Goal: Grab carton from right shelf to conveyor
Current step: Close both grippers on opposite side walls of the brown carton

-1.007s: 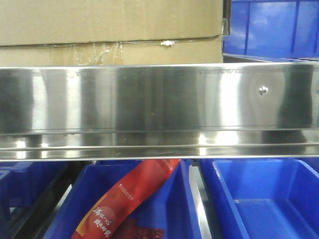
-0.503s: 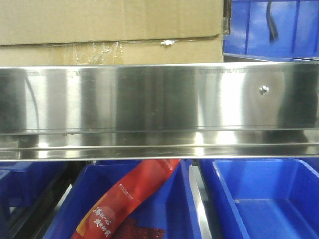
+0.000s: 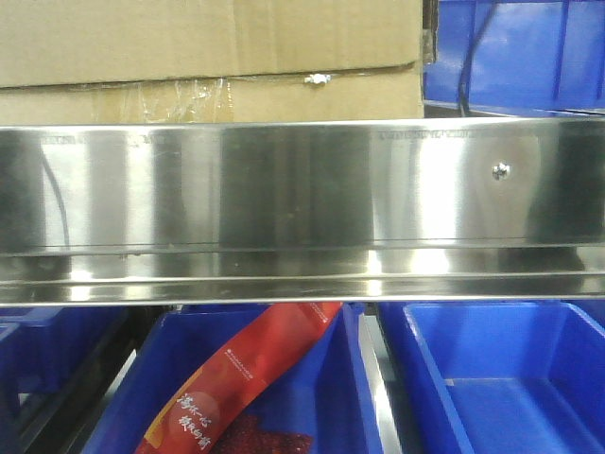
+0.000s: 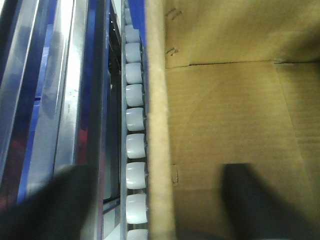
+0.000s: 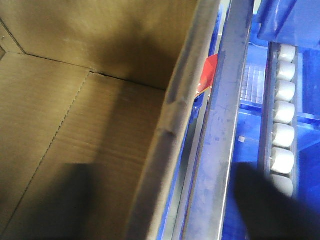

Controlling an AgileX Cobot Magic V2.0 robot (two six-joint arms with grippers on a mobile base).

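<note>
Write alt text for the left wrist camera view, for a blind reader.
An open brown carton seen from above along one wall, which the left gripper straddles with its dark, blurred fingers apart, one inside the carton and one outside. A row of white rollers and shiny steel rails run alongside the carton's outer side.

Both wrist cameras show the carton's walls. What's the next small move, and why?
Probably shut both jaws on the carton walls. The left gripper straddles one side wall, a finger inside, a finger outside, with gaps; the right gripper straddles the opposite wall likewise. The carton sits on the right shelf, not yet lifted.
</note>
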